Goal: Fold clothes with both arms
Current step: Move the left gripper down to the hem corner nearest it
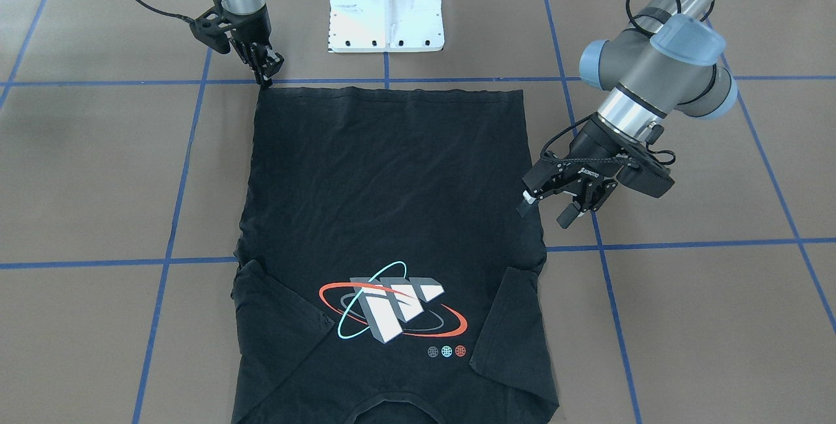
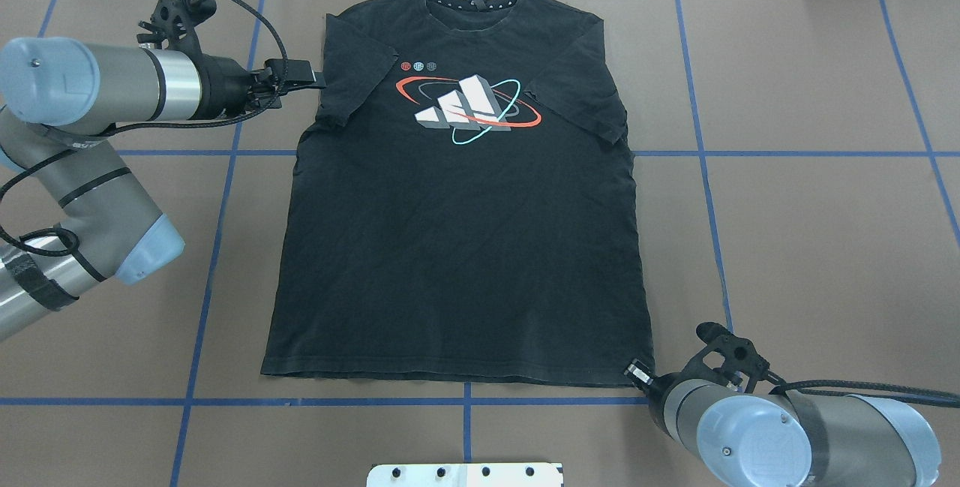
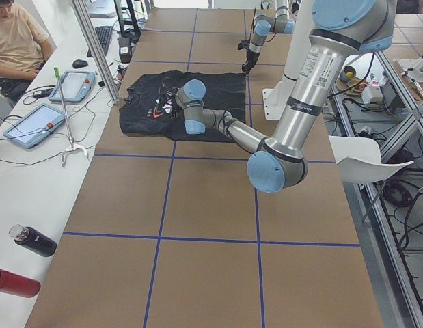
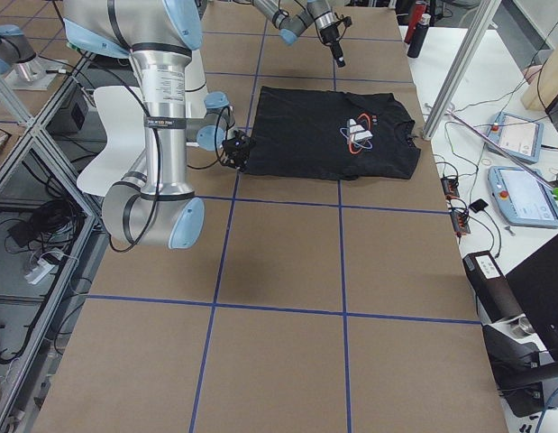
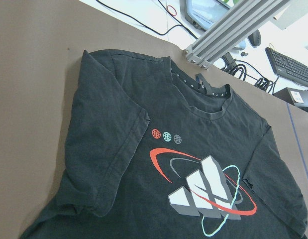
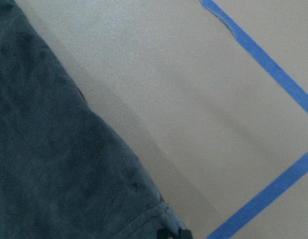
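Observation:
The black T-shirt [image 1: 392, 202] [image 2: 465, 262] lies flat on the brown table, graphic side up, with its collar at the far edge from the robot. My left gripper [image 1: 547, 210] [image 2: 315, 78] hovers open beside the shirt's sleeve on my left, holding nothing. The left wrist view looks across that sleeve [image 5: 104, 149] and the graphic. My right gripper [image 1: 266, 79] [image 2: 636, 371] points down onto the hem corner nearest my right side, its fingers closing on the cloth. The right wrist view shows that hem corner [image 6: 144, 214] with the fingertips [image 6: 169, 233] at its tip.
The white pedestal base [image 1: 385, 12] stands just behind the hem. Blue tape lines [image 2: 705, 153] grid the table. An aluminium post [image 5: 233, 30] rises behind the collar. A person [image 3: 16, 41], tablets and two bottles [image 3: 33, 240] are at the side bench.

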Robot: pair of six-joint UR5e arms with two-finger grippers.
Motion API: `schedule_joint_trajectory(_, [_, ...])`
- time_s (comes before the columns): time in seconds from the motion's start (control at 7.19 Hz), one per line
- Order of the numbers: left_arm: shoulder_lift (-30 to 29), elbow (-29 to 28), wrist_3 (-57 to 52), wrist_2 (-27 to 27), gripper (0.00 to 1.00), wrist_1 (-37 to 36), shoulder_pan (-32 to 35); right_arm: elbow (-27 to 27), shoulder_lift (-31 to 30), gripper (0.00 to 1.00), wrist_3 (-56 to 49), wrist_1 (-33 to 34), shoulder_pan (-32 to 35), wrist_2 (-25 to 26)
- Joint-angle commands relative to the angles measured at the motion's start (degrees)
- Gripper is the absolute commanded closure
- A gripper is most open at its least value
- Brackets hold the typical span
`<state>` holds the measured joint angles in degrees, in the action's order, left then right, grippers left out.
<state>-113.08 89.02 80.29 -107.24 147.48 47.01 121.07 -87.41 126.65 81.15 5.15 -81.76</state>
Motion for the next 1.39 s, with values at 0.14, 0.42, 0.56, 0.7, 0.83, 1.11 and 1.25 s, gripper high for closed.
schedule_joint_trajectory(0.14, [0.0,0.1,0.3,-0.3,0.00,0.0,-0.1,1.3,-0.2,1.00,0.0,0.1,0.2,-0.2])
schedule_joint_trajectory(0.42, [0.5,2.1,5.5,0.0,0.00,-0.3,-1.8,4.9,-4.1,1.00,0.0,0.1,0.0,-0.7])
schedule_joint_trajectory(0.56, [3.6,5.9,8.8,0.2,0.00,-1.5,-2.5,5.7,-5.6,1.00,0.1,0.0,-0.8,-0.9])
schedule_joint_trajectory(0.7, [9.6,12.3,9.2,1.9,0.00,-4.3,-4.7,6.5,-6.0,1.00,0.1,0.1,-1.9,-1.2])
schedule_joint_trajectory(0.83, [15.3,19.2,12.2,6.6,0.00,-7.9,-9.3,7.1,-7.0,1.00,0.1,0.0,-3.0,-1.4])
schedule_joint_trajectory(1.11, [19.4,27.3,18.9,13.0,0.00,-18.7,-18.2,9.7,-10.0,1.00,0.0,-0.1,-4.4,-1.3])
schedule_joint_trajectory(1.25, [19.5,29.4,24.5,14.7,0.00,-24.9,-22.4,9.9,-10.5,1.00,0.0,-0.2,-4.4,-1.3])
